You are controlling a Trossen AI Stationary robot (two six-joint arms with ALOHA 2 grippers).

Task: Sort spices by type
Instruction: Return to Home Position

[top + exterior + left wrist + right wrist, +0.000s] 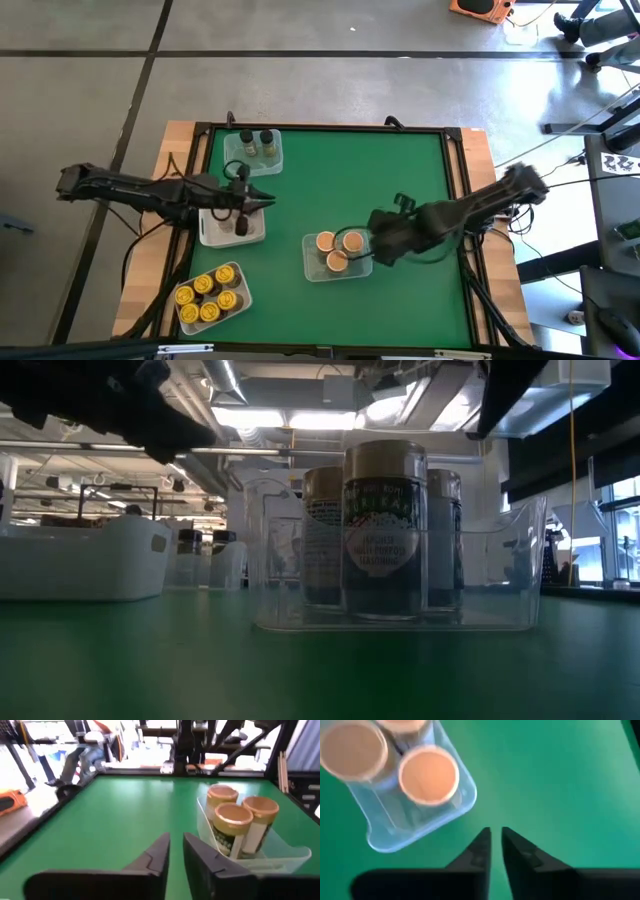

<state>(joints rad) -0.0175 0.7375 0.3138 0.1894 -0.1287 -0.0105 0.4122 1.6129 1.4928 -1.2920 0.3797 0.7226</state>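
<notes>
– Left gripper (268,201) first: how is the return home best made?

– A straight lift is advised before any drawing back, since the white tray (212,234) with one dark-lidded jar (241,226) lies just below and beside it. Its fingers are seen drawn almost together with only a narrow slit left, and nothing is held or touched. Two more dark-lidded jars (257,143) are kept in a small clear tray (235,158) on its far side. The yellow-lidded jars (208,297) are grouped on its near side, well apart.

– And the right gripper (378,245)?

– Equal care is called for there. The clear tray (310,270) of three orange-tan-lidded jars (337,252) sits just ahead of its tips, close but not touched, and could be knocked by a sideways swing. Its fingers too are nearly closed, and nothing is gripped. A rise first, then a retreat, is recommended. The spices appear grouped by lid colour, so the sorting is judged done.
</notes>
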